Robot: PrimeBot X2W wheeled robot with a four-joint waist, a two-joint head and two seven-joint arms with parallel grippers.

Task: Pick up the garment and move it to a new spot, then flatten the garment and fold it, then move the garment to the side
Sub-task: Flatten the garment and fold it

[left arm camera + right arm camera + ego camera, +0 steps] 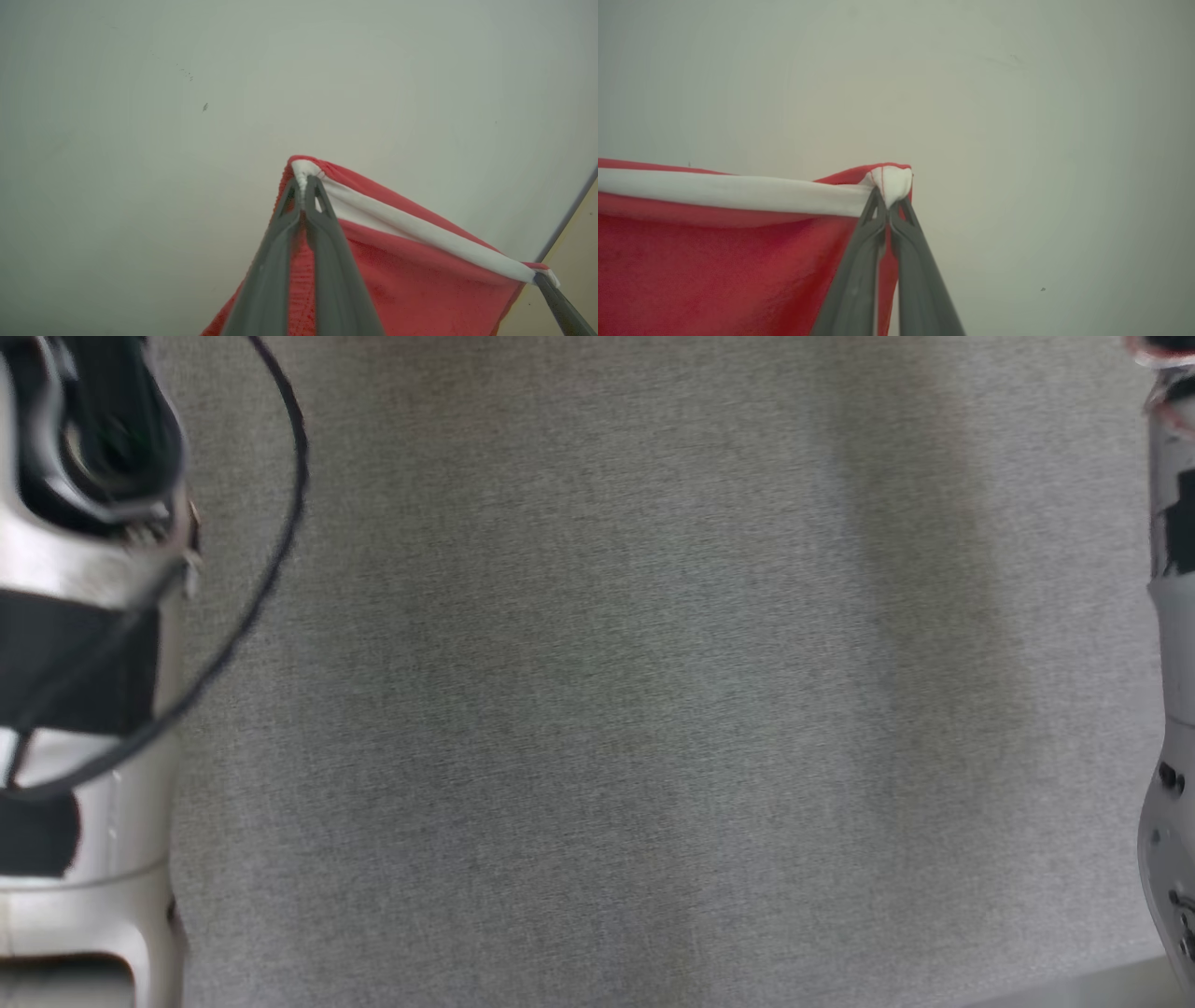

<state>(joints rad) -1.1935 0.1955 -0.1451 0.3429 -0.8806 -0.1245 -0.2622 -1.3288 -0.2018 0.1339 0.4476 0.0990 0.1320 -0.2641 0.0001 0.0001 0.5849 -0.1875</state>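
Head view: a grey, cloth-like worktop (607, 709) spans the middle of the frame, all of it blurred. A pale left forearm (84, 616) with a looping dark cable (280, 523) stands at the left edge, and the right forearm (1172, 709) at the right edge.

Left wrist view: the left hand (304, 184) is pinched closed on one corner of the red garment (411, 280), right at the end of its white band (420, 228). The band runs taut toward the lower right of the frame, where the right hand (539, 279) grips the other corner. The garment hangs in the air between the two, with a plain pale surface behind it.

Right wrist view: the right hand is clamped on its white corner near the centre of the frame, and the red cloth spreads away to the left and down.

Judging from this, the garment is being carried, spread out, to its new spot. Each grip takes in only the very tip of a corner, so pulling the arms further apart could tug the band out of one hand and leave the cloth dangling from the other. Bringing them closer would slacken the edge and let it land creased. The hanging lower part could also drag or bunch on the worktop if it is lowered too quickly.
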